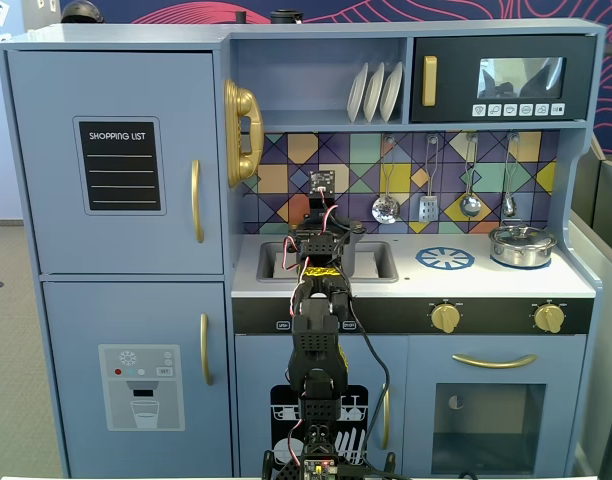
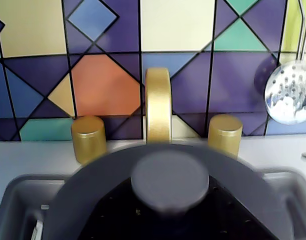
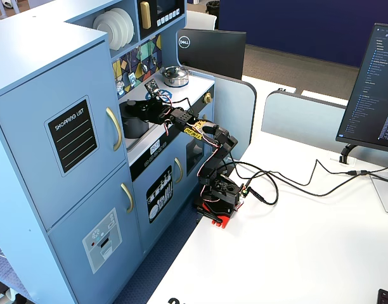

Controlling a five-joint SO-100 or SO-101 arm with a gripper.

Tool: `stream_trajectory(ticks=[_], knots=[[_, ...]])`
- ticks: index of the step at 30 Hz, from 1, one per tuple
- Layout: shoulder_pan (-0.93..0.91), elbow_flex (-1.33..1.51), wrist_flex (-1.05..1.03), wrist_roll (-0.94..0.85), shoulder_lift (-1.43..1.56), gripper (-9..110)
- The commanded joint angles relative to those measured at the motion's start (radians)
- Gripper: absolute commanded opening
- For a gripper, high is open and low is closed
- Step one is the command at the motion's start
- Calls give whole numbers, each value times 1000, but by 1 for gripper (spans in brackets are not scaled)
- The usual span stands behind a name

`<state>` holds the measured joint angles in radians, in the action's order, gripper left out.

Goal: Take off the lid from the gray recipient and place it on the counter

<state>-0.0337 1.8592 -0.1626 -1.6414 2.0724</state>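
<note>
In the wrist view the dark gray lid (image 2: pixel 93 195) fills the lower frame, slightly blurred, with its round knob (image 2: pixel 169 179) in the centre. My gripper (image 2: pixel 169 197) shows as black jaws closing in under the knob's cap from both sides, shut on it. In a fixed view the gripper (image 3: pixel 141 113) sits over the gray recipient (image 3: pixel 132 128), which stands in the sink recess. I cannot tell whether the lid still rests on its rim. In the front fixed view the arm hides most of the recipient (image 1: pixel 353 250). The white counter (image 1: pixel 486 282) runs to the right.
A gold tap (image 2: pixel 158 105) with two gold knobs (image 2: pixel 88 137) stands just behind the lid. The sink (image 2: pixel 18 200) opens at lower left. A blue burner ring (image 1: pixel 445 258) and a shiny silver pot (image 1: pixel 522 245) sit on the counter's right. Utensils (image 1: pixel 386 208) hang above.
</note>
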Motion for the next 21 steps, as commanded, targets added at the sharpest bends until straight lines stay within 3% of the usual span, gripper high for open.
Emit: stream_trajectory(ticks=[1, 11, 21], knots=[[-28, -117, 0, -25, 75, 0], [-215, -183, -160, -35, 179, 0], [-511, -54, -112, 18, 190, 0]])
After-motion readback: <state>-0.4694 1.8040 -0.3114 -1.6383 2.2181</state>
